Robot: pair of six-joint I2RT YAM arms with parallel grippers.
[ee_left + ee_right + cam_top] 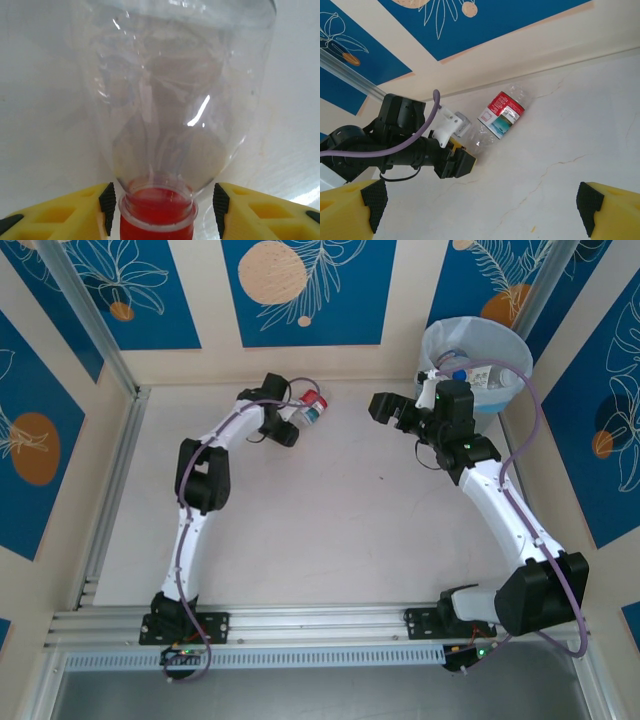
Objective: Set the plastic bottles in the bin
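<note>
On the left, the left gripper (163,202) stands narrow about the red-capped neck of a plastic bottle (313,408), its pads just short of touching. I'd centre it on the neck and close gently, since that slick plastic could squirt free. The bottle lies on its side at the far edge of the table (330,530), its cap toward that gripper and its long axis running away rightward and rearward. Further right, the right gripper (481,202) hangs wide and empty near the bin (478,322).

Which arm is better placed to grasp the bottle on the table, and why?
The left arm: its jaws flank the bottle at its red-capped neck. The right arm, jaws open, is apart, beside the bin.
</note>
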